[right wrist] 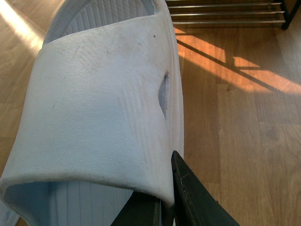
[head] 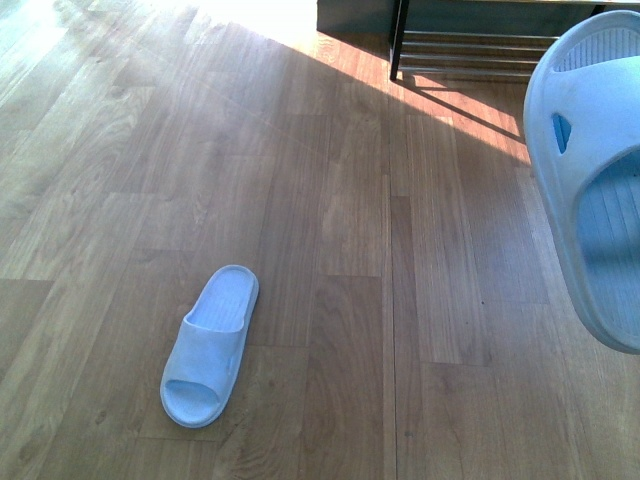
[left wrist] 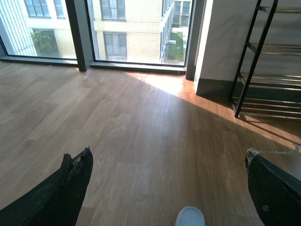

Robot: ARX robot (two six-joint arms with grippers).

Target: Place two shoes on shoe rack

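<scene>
Two pale blue slides. First slide (head: 210, 348) is lying on the floor (head: 400, 300), lower left. Left end effector (left wrist: 165, 162) is gaping wide, empty. One shoe rack (head: 470, 45) is standing upper right. Right end effector (right wrist: 164, 207) is pinching second slide (head: 590, 180) by its strap, far right.

floor slide (head: 208, 350): we read no brand or size on it.
lifted slide (right wrist: 94, 108): we find no print on its strap.
shoe rack (left wrist: 259, 47): no label we can read.
building (left wrist: 141, 28): no legible signs.
</scene>
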